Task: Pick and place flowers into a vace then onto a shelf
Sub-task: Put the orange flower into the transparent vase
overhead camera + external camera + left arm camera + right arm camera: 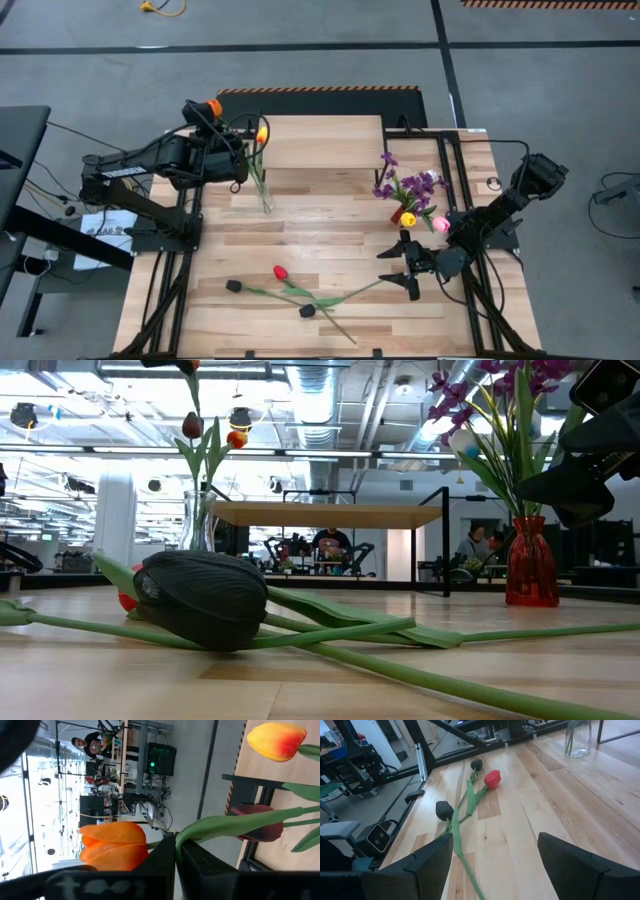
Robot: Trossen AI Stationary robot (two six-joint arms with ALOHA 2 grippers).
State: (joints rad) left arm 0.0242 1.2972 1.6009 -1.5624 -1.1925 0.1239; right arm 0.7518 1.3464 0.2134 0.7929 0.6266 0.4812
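Observation:
My left gripper (176, 857) hangs high over the table's far left, shut on an orange flower (112, 845) above a clear glass vase (265, 195). The vase holds a yellow flower (277, 740) and a dark red one (260, 827). The vase stands in front of the light-wood shelf (320, 140). My right gripper (495, 865) waits open, low at the table's right, touching nothing. A red flower (492, 778) and two black ones (444, 810) (476, 764) lie flat on the table near its front edge. My left gripper pinches the orange flower's green stem (192, 832) between its two fingers, just below the head. The fingers come nearly level from the table's left and lie across the stem. The head (214, 105) is lifted well clear, and the stem runs down toward the clear vase's mouth (198, 495).
A red vase (530, 570) with purple sprigs, a yellow and a pink flower stands at the right, close to my right arm. The lying stems cross each other at the front middle (320, 300). Bare wood lies between the two vases. People sit in the room beyond the table.

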